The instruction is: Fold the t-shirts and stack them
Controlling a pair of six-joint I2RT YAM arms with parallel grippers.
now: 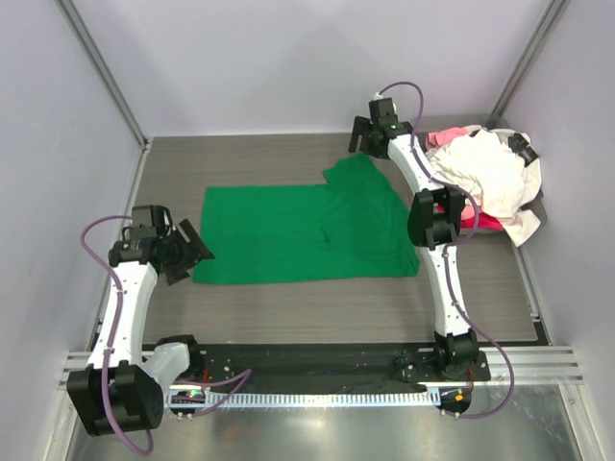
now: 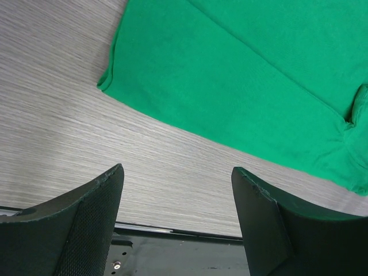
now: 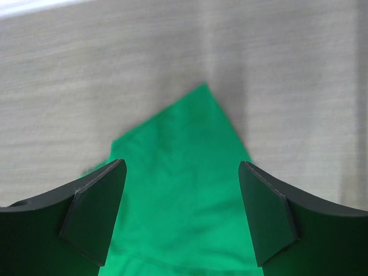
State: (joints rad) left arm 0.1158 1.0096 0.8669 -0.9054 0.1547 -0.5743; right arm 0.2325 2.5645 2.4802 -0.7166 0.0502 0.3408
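Left gripper (image 1: 189, 252) hovers by the grey wood-grain worktop's (image 1: 288, 307) left edge, jaws wide, holding nothing. Mid-worktop lies the large bright green cloth t-shirt (image 1: 298, 235), flat and seemingly folded once into a long band, one sleeve pointing at the far edge. Right gripper (image 1: 361, 140) hangs over that sleeve, jaws spread, empty. In the far right corner sits a crumpled heap of white, pink and red shirts (image 1: 490, 178), unfolded. Early going, I'd judge: no stack yet.

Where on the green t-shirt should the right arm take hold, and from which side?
Probably the sleeve corner of the green t-shirt, from above on the far side: it juts flat past the body, both edges free, and the right gripper hovers over it with open jaws.
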